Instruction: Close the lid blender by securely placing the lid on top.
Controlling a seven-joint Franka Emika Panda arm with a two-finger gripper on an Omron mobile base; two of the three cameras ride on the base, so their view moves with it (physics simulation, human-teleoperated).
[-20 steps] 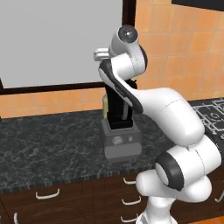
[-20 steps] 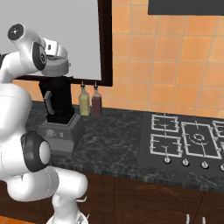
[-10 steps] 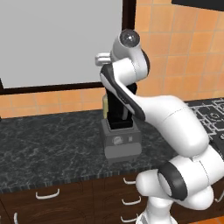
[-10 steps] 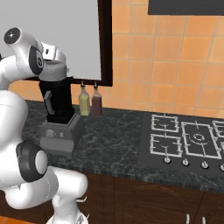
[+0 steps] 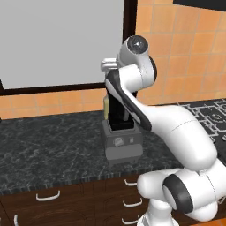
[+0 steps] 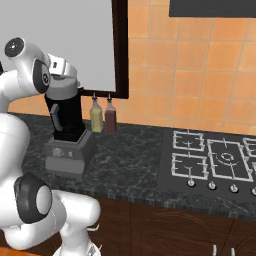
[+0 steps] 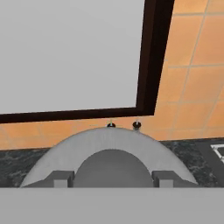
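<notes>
Orange tiled wall and a dark-framed window back the black speckled surface (image 6: 130, 155). Near its back edge stands the blender (image 6: 69, 145), the hand (image 7: 112, 178) clamped on the lid (image 7: 109, 144) atop it.

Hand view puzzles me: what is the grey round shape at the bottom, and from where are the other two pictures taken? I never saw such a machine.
The machine is a white robot arm in a simulated kitchen. Two pictures come from cameras behind it, one to its left and one to its right. The third comes from a camera on its hand, looking along the jaws. The grey round shape there is the lid; the jaws are shut on its knob. The side pictures show the hand at the top of the blender, which stands on the dark counter. Beside it are two bottles and a stove.
</notes>
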